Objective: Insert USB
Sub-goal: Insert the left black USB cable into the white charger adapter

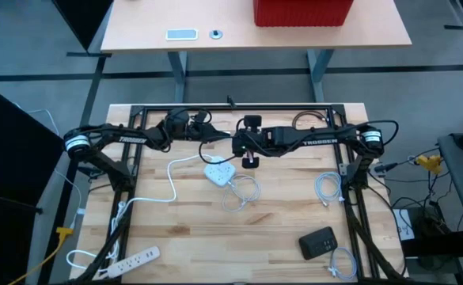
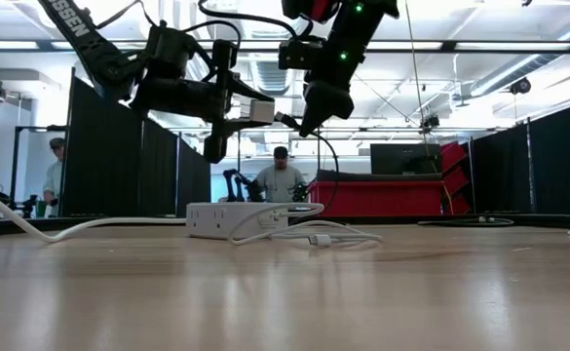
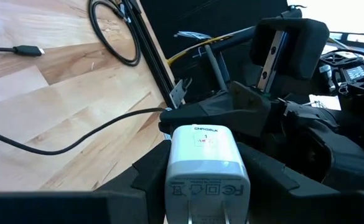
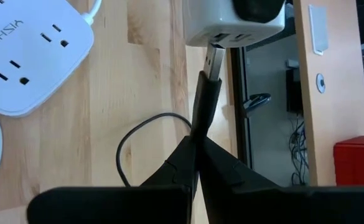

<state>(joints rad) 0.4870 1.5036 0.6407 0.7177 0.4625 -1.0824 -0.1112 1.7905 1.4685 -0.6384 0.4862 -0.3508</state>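
**USB plug at the charger port, both held in the air**

The left gripper (image 3: pixel 200 205) holds a white USB wall charger (image 3: pixel 201 163), fingers clamped on its sides, prongs toward the wrist camera. The right gripper (image 4: pixel 197 158) is pinched tight on the black USB-A plug (image 4: pixel 208 93) of a black cable (image 4: pixel 141 134). The plug's metal tip sits right at the charger's (image 4: pixel 234 22) port face, apparently just entering one slot; depth cannot be told.

Both are held up above the white power strip (image 1: pixel 218 172), roughly over its far end in the high view. The low view shows the charger (image 2: pixel 257 111) and plug well clear of the wooden table (image 2: pixel 285 292). The strip's white cord runs away from the strip across the table. A second white power strip (image 1: pixel 134 257), coiled white cables (image 1: pixel 241 192) and a black box (image 1: pixel 319 242) lie farther from the strip, untouched.

Handling, as judged: the charger is light, rigid, smooth plastic, so it may slip or twist under push force; a grip on its flat sides, as here, suits. The plug is stiff and small; its shell is best held on the moulded black body close behind the metal, keeping it in line with the slot. The cable is limp and will drag slightly. Misalignment would jam the tip on the port rim.

People show in the room beyond the table.
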